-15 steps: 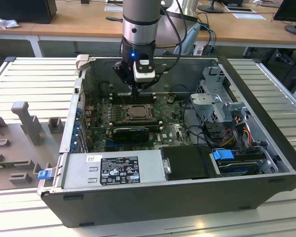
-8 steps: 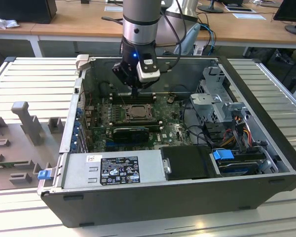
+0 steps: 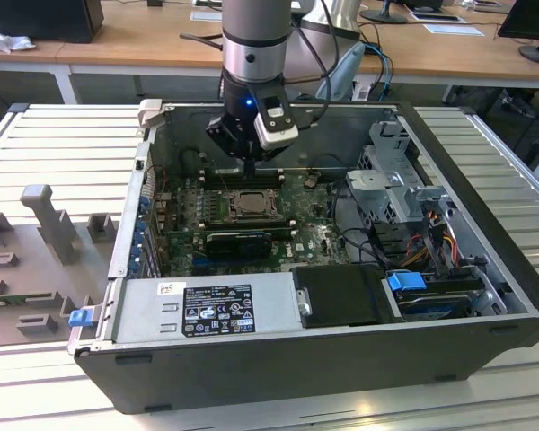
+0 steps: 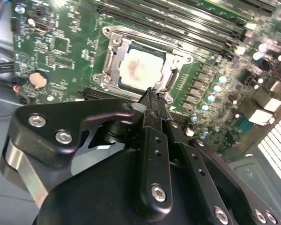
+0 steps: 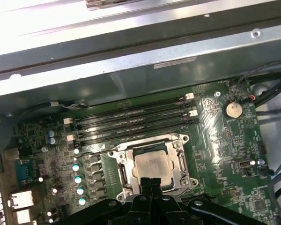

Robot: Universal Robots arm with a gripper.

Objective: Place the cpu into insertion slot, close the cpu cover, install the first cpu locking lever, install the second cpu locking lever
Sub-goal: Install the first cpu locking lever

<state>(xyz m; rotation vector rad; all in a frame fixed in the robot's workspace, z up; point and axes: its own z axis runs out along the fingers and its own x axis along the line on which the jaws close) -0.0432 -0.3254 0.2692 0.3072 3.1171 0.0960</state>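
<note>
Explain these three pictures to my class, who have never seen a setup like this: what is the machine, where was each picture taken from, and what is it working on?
The machine is a robot arm reaching down into an open computer case that stands on a slatted metal table. The exterior view comes from a camera standing off the arm. Both wrist views come from cameras riding on the arm, looking past its gripper. Inside the case lies a green circuit board. On it sits the cpu, a pale square chip, with the silvery cpu cover lying flat around it. The gripper's two black fingers are shut together with nothing between them, their tips in the air above the cpu and its cover.
</note>
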